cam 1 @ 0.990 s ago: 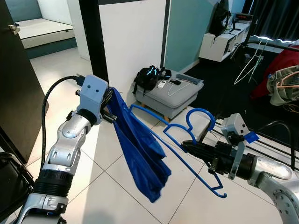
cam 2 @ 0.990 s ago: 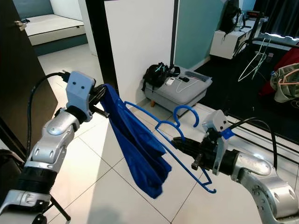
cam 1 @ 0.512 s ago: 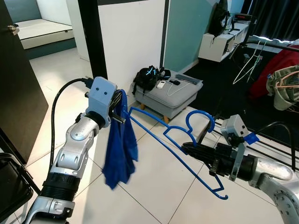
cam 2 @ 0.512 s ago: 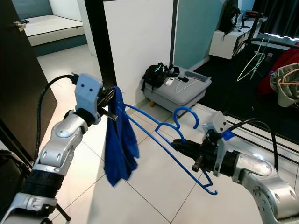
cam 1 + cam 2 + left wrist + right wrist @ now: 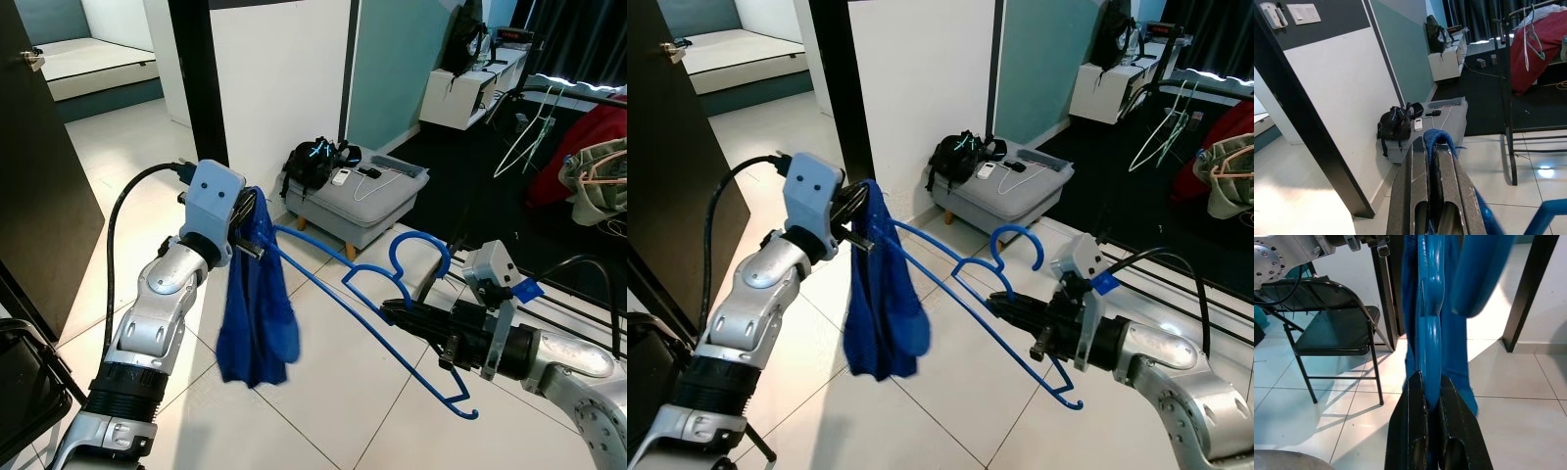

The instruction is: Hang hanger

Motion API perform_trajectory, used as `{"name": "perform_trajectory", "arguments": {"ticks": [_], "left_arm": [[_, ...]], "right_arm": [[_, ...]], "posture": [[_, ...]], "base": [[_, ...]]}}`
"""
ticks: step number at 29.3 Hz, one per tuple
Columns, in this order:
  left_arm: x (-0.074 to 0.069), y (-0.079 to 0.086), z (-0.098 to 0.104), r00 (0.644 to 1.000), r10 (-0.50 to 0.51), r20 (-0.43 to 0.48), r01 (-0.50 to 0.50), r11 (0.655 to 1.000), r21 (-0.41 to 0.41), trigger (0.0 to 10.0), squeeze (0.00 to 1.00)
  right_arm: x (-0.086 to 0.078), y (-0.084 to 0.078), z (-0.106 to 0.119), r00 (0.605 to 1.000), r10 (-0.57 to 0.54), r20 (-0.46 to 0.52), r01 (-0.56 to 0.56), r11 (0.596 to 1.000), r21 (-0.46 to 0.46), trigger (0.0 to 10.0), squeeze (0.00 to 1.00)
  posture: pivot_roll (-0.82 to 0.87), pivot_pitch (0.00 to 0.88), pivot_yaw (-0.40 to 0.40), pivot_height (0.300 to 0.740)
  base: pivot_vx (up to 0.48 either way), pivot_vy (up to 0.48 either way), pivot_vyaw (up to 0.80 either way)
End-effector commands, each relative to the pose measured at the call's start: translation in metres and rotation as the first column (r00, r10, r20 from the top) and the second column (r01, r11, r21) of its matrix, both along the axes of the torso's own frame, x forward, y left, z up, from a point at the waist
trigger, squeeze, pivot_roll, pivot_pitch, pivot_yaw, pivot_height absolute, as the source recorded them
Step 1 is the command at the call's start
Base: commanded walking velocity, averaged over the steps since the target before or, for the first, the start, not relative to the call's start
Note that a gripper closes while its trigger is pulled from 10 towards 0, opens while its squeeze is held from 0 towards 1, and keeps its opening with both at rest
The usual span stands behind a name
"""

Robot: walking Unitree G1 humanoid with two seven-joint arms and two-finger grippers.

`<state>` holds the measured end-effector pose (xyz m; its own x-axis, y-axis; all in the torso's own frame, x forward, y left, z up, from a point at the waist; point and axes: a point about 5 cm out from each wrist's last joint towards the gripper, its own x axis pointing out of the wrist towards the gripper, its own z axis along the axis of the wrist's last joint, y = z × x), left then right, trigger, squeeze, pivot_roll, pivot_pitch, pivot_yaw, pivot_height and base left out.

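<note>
Left eye view had the right gripper [image 5: 392,311] clamped on the blue hanger [image 5: 392,284] just under its hook, the frame reaching from there toward the left gripper [image 5: 257,227]. That one pinched the blue cloth [image 5: 257,313], which hung straight down beneath it over the floor [image 5: 323,392]. Beyond both grippers stood a grey ottoman [image 5: 358,206] bearing a black bag [image 5: 312,162].

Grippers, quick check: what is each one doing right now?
Left gripper: shut on the blue cloth, which hangs down from it.
Right gripper: shut on the blue hanger, near its hook.
</note>
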<state>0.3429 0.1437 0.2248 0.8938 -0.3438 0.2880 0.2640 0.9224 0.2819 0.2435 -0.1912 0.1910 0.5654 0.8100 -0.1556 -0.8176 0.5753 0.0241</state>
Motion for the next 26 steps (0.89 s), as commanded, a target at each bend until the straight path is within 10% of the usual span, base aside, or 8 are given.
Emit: {"name": "perform_trajectory", "arguments": {"ticks": [1, 26], "left_arm": [[-0.001, 0.004, 0.002, 1.0, 0.014, 0.008, -0.014, 1.0, -0.001, 10.0, 0.0], [-0.009, -0.009, -0.002, 1.0, -0.025, -0.005, 0.025, 0.999, -0.026, 10.0, 0.0]], "right_arm": [[-0.003, 0.004, 0.0, 0.999, 0.041, -0.013, -0.041, 0.999, -0.008, 10.0, 0.0], [0.01, 0.023, -0.013, 1.0, -0.018, -0.01, 0.017, 0.996, -0.083, 10.0, 0.0]], "posture": [[0.01, 0.0, 0.013, 0.74], [0.02, 0.0, 0.004, 0.74]], "base": [[0.0, 0.0, 0.0], [0.0, 0.0, 0.0]]}}
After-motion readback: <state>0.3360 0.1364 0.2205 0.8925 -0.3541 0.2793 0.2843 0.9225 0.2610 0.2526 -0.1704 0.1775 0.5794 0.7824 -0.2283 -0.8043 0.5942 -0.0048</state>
